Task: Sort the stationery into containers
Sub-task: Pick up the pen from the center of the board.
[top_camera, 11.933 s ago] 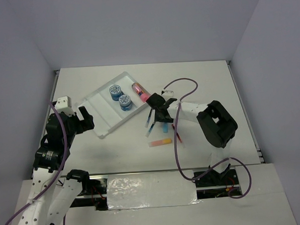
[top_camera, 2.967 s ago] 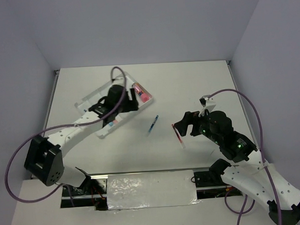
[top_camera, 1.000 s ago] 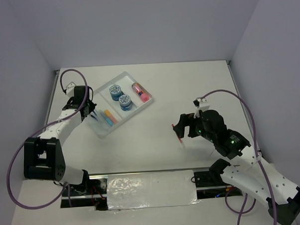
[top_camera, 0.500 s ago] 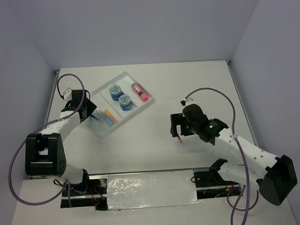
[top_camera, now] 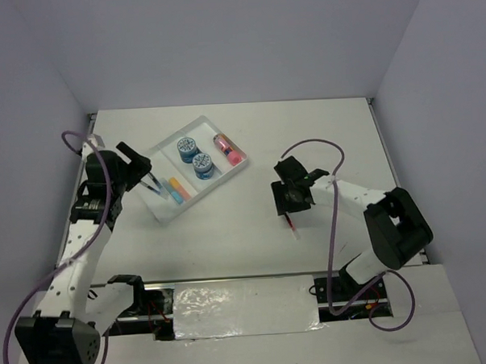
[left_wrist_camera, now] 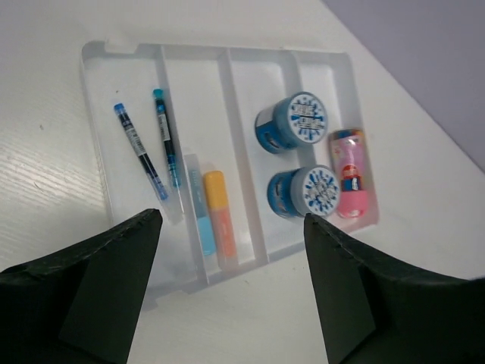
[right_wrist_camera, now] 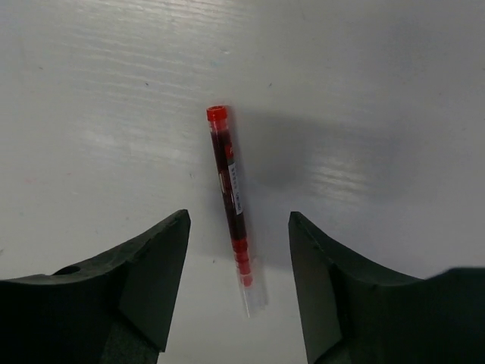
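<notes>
The right jaws stand open astride the red pen [right_wrist_camera: 233,201] on the surface [right_wrist_camera: 379,76]; they should lower onto its middle, then close. The left jaws are open too.

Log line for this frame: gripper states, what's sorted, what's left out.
left gripper open over tray | right gripper open over red pen on table | tray holds blue pens, markers, tubs, pink tube

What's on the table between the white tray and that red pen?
Nothing. In the top view, the stretch of table between the tray and the red pen is bare white surface.
</notes>
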### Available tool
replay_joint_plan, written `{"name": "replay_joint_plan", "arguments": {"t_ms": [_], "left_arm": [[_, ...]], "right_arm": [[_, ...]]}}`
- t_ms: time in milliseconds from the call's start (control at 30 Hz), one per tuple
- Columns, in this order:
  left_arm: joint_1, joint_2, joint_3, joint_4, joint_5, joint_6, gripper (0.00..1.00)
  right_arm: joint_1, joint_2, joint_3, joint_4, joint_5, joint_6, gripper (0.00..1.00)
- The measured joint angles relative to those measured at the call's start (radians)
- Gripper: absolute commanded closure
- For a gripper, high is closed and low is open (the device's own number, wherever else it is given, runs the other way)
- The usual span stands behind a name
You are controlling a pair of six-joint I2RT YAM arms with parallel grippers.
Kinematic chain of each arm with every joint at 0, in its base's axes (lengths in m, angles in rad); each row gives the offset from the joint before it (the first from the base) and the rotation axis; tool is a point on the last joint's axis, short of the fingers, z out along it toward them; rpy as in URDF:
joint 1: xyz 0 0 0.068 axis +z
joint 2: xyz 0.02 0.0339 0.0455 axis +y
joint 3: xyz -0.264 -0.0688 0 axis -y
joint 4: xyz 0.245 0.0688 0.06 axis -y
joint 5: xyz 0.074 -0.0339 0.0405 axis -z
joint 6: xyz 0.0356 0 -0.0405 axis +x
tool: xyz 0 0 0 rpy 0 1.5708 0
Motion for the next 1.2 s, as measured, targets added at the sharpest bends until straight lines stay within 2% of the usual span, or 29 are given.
{"name": "replay_joint_plan", "arguments": {"t_ms": [33, 100, 133, 267, 300, 433, 567, 733, 833, 967, 1100, 1200], "left_arm": [[-0.001, -0.041, 0.014, -0.023, 0.007, 0.01, 0.09], [-0.001, -0.114, 0.037, -0.061, 0.018, 0.032, 0.04], [-0.001, -0.145, 0.045, -0.076, 0.026, 0.039, 0.03], [-0.001, -0.231, 0.087, -0.14, 0.072, 0.092, 0.04], [-0.001, -0.235, 0.095, -0.15, 0.084, 0.108, 0.01], [-0.001, -0.232, 0.102, -0.182, 0.167, 0.166, 0.01], [-0.001, -0.233, 0.035, -0.165, 0.345, 0.201, 0.01], [-0.012, -0.254, -0.148, -0.018, 0.694, 0.146, 0.01], [-0.022, -0.285, -0.22, 0.083, 0.831, 0.071, 0.01], [-0.035, -0.336, -0.217, 0.179, 0.916, 0.022, 0.01], [-0.04, -0.35, -0.198, 0.231, 0.953, 0.012, 0.05], [-0.041, -0.338, -0.201, 0.255, 0.975, -0.002, 0.17]], "right_arm": [[0.0, 0.037, 0.004, 0.002, -0.003, -0.003, 0.47], [0.0, 0.088, 0.004, 0.003, -0.014, -0.008, 0.53], [0.0, 0.111, 0.004, 0.002, -0.019, -0.006, 0.62], [0.005, 0.129, 0.011, 0.007, -0.016, -0.001, 0.76], [0.007, 0.129, 0.011, 0.007, -0.013, 0.0, 0.99], [0.028, 0.126, 0.011, 0.021, -0.016, 0.018, 1.0], [0.101, 0.089, 0.01, 0.118, -0.155, 0.045, 1.0], [0.174, -0.007, 0.015, 0.452, -0.484, 0.15, 1.0], [0.19, -0.002, 0.054, 0.633, -0.626, 0.227, 1.0], [0.217, 0.02, 0.09, 0.811, -0.726, 0.312, 1.0], [0.253, 0.038, 0.09, 0.937, -0.788, 0.388, 1.0], [0.277, 0.049, 0.105, 0.959, -0.807, 0.412, 1.0]]}}
